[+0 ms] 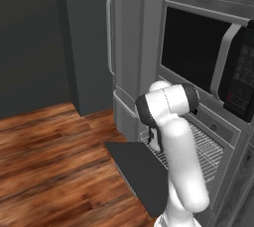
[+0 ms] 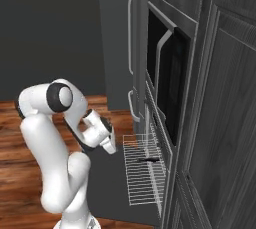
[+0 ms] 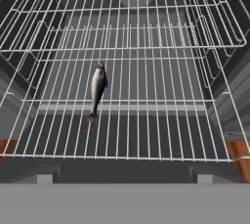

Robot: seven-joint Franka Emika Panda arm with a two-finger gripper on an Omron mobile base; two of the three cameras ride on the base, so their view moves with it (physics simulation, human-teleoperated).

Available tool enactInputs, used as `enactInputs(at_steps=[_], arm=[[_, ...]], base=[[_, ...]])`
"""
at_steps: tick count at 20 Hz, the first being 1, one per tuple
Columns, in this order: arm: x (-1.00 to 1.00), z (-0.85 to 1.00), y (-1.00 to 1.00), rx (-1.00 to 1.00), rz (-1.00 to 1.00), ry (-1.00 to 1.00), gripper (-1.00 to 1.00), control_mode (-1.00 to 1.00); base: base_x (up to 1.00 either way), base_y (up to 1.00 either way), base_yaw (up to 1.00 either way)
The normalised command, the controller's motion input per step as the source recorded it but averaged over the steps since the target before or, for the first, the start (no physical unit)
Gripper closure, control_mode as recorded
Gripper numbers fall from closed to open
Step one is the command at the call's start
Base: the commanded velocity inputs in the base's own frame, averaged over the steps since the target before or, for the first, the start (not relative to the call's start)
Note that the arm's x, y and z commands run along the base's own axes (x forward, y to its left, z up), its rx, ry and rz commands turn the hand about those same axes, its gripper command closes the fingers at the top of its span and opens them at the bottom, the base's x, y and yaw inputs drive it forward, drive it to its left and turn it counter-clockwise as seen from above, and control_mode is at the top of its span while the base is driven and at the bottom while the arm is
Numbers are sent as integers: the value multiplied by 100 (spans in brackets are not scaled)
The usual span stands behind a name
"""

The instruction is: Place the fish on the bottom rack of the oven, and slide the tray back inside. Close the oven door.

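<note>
The fish [image 3: 97, 91] is laid on the pulled-out rack [image 3: 161, 120] over the open oven door [image 1: 141, 171], ready to be pushed in; whether the gripper [image 2: 111, 148] is spread cannot be told.

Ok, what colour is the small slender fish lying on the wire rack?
Dark grey with a silvery sheen, the small slender fish; clearest in the hand view.

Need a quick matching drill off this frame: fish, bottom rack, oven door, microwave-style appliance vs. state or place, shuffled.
Things:
1. fish
2. bottom rack
3. oven door
4. black-windowed appliance

States or places:
A. swung down, open flat
B. pulled out over the door
C. lying on the wire grid
D. mounted above the oven, shut

Pairs: 1-C, 2-B, 3-A, 4-D
</note>
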Motion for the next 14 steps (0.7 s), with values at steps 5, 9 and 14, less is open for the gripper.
enactInputs(at_steps=[5,9,14], arm=[[-34,-9,63,0,0,-2,-100,-100],[-31,-13,52,0,0,-3,-100,-100],[-12,0,25,0,-1,-1,-100,-100]], base=[[0,0,0],[0,0,0],[0,0,0]])
